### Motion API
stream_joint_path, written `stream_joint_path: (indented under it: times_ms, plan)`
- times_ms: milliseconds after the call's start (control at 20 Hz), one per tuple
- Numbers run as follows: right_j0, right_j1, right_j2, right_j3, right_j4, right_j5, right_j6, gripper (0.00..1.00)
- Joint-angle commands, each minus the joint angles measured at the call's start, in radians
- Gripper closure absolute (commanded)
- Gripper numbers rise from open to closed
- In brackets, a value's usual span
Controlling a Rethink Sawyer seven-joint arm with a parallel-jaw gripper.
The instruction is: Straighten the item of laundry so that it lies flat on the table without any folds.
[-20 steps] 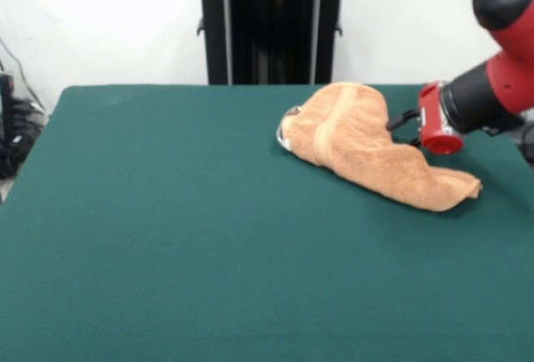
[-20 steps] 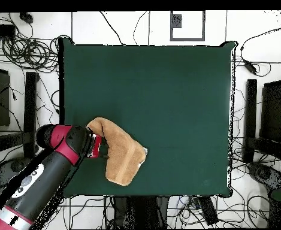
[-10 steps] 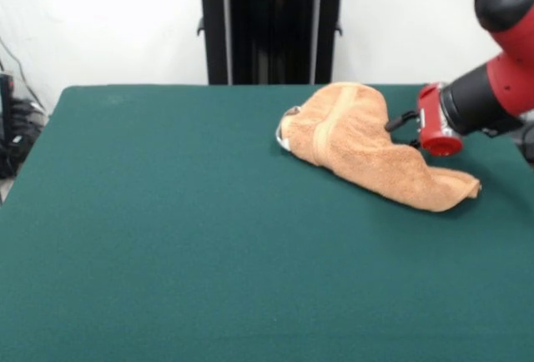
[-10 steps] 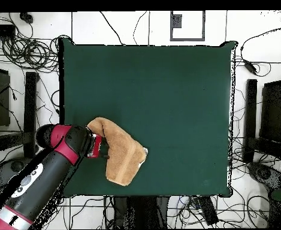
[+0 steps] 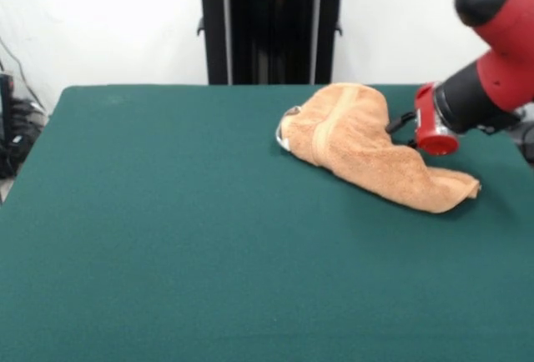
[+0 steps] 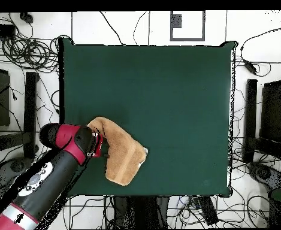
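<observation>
— One towel (image 5: 367,149), orange-tan, bunched and folded over itself on the green counter (image 5: 167,237). Front view: it lies right of centre toward the far edge, with a thin tail running to the right. A flat woven band crosses the thick end; something small and pale shows at its left corner, too small to identify.

— Claw?

— Claw (image 5: 407,126) sits at the towel's right flank, tucked behind the cloth. Only dark bits project from the red wrist cuff; it is parted, not pinched on fabric.

— Overhead?

— Towel (image 6: 121,154) lies near one corner of the counter (image 6: 166,84). The claw's dark tips (image 6: 102,148) show at the towel's edge; contact with the cloth is unclear.
</observation>
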Motion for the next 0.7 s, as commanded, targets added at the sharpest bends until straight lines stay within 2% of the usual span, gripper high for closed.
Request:
stream_joint_path:
  times_ms: [50, 250, 700]
  plan:
    - [-0.119, -0.057, 0.325, 0.124, -0.051, -0.392, -0.267, 0.00]
    - [-0.155, -0.080, 0.358, 0.126, -0.156, -0.433, -0.281, 0.00]
    - [-0.202, -0.086, 0.418, 0.082, -0.327, -0.455, -0.204, 0.00]
